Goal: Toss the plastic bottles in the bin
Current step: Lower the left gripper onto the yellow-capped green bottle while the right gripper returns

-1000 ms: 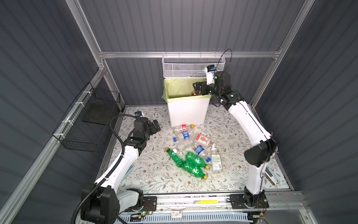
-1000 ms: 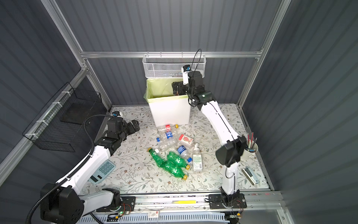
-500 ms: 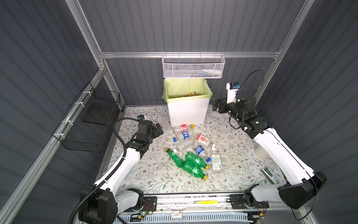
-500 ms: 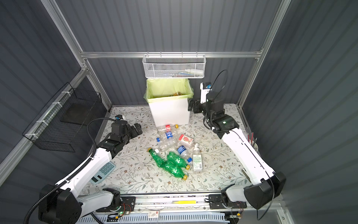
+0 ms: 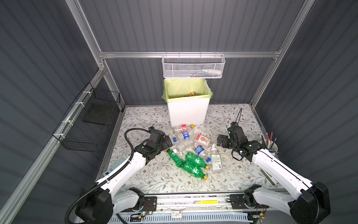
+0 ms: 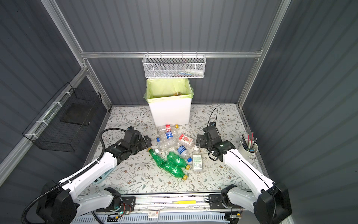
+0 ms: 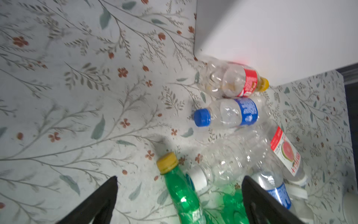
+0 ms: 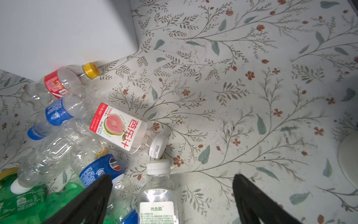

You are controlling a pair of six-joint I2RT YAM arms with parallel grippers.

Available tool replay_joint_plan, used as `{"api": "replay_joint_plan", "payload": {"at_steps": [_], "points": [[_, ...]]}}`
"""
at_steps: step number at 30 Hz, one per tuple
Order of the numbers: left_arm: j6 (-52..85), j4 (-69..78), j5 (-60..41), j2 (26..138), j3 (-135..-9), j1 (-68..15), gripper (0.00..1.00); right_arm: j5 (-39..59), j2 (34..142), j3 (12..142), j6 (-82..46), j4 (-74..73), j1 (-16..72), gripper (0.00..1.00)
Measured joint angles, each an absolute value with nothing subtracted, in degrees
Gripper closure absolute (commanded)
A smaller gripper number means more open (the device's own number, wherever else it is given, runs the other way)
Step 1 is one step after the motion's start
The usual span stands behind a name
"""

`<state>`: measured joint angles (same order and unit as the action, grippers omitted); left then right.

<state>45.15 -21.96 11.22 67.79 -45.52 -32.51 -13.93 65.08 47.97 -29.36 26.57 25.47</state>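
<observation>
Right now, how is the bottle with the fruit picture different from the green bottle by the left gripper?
The fruit-picture bottle is clear, but the green bottle is see-through green. The fruit-picture bottle has a white cap; the green bottle has a yellow one. Both lie on their sides on the flowery table, outside the bin.

Two white robot arms with black joints reached forward from their bases, both angled inward. The white left arm [image 5: 126, 170] stretched out low, its black wrist bent. Its left black parallel gripper [image 5: 168, 141] pointed toward the middle, jaws spread wide and empty. The white right arm [image 5: 275, 168] mirrored that pose. Its right black parallel gripper [image 5: 220, 142] faced the left one, well apart from it, jaws equally wide and empty. Each wrist view showed dark fingertips [image 7: 108, 194] [image 8: 96, 194] set far apart.
</observation>
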Motion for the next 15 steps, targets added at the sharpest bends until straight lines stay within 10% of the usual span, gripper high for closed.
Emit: {"api": "replay_joint_plan", "payload": {"at_steps": [15], "points": [[53.5, -24.8, 3.6, 74.8, -45.0, -39.7, 0.16, -17.0, 69.5, 48.6, -27.8, 24.9, 24.6, 0.01]]}}
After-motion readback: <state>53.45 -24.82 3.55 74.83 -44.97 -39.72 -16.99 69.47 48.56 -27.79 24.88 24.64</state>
